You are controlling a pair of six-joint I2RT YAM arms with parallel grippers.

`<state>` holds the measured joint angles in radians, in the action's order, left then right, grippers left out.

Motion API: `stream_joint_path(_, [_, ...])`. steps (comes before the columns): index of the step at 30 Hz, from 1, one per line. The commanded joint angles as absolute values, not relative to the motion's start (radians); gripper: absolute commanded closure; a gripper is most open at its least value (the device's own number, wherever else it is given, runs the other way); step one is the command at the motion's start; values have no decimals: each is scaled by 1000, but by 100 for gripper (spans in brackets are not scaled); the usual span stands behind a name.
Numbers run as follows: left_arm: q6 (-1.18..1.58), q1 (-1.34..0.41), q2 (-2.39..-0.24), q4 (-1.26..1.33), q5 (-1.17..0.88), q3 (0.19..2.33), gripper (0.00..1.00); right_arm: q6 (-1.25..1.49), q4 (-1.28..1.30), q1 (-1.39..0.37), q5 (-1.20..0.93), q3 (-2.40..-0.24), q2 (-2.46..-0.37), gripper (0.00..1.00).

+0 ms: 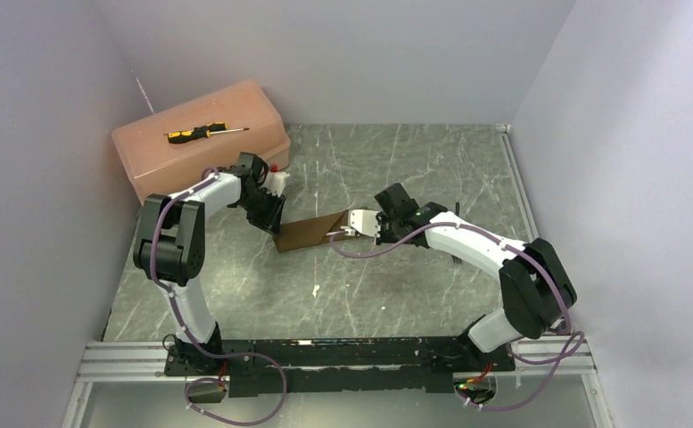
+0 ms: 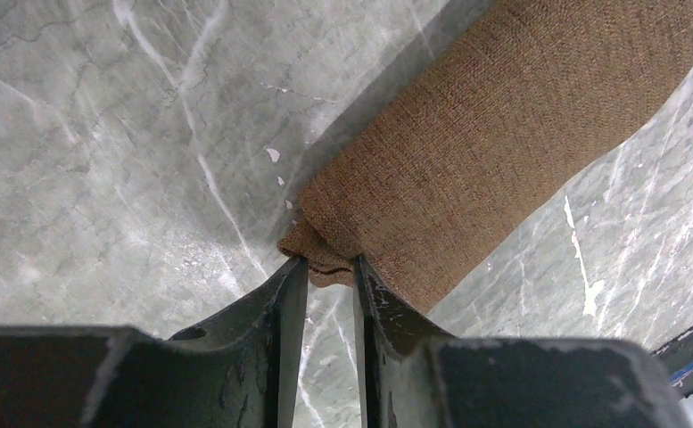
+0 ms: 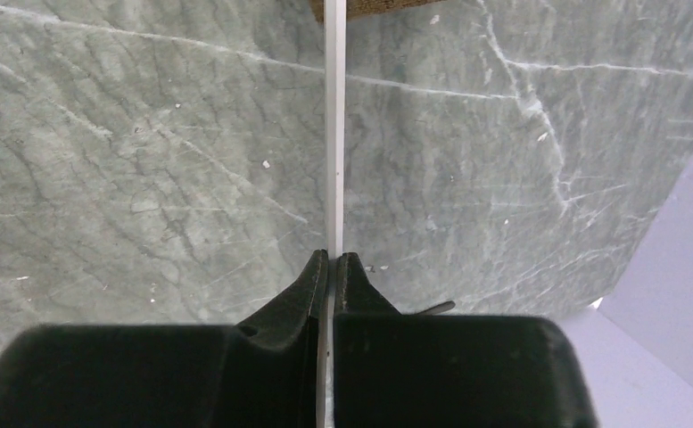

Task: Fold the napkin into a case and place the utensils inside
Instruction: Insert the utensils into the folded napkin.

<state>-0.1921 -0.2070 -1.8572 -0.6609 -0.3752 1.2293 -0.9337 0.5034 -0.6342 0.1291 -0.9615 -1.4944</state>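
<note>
The case (image 1: 309, 232) lies mid-table, folded into a narrow pouch, between the two arms. Left fingers (image 2: 289, 299) pinch its end corner, nearly together, cloth bunched between them. Right fingers (image 3: 329, 272) clamp tight on a thin utensil (image 3: 334, 134), its tip right at the pouch's other end. Risk here: that small pinch could slip and the mouth collapse, or the utensil could snag the edge and drag the whole case along the table (image 1: 396, 294)

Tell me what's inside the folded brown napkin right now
The slim utensil held by the right gripper reaches the napkin at its open end. How far it goes in, and anything else inside, is covered by cloth.
</note>
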Motion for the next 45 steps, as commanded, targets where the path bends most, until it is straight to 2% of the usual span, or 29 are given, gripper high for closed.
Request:
stream_joint_path(1, [-178,-202,-1854,-622,-385,1217,70,-953,525,-630,127,-964,-1512,100])
stream_joint_path(18, [-198,-203,-1849,-605,-408,1185,72,-1010,534,-673,118,-1118,-1648,100])
stream_joint_path(45, [-233,-203,-1832,-614,-431,1180,76,-1084,598,-754,-41,-1381,-1893,100])
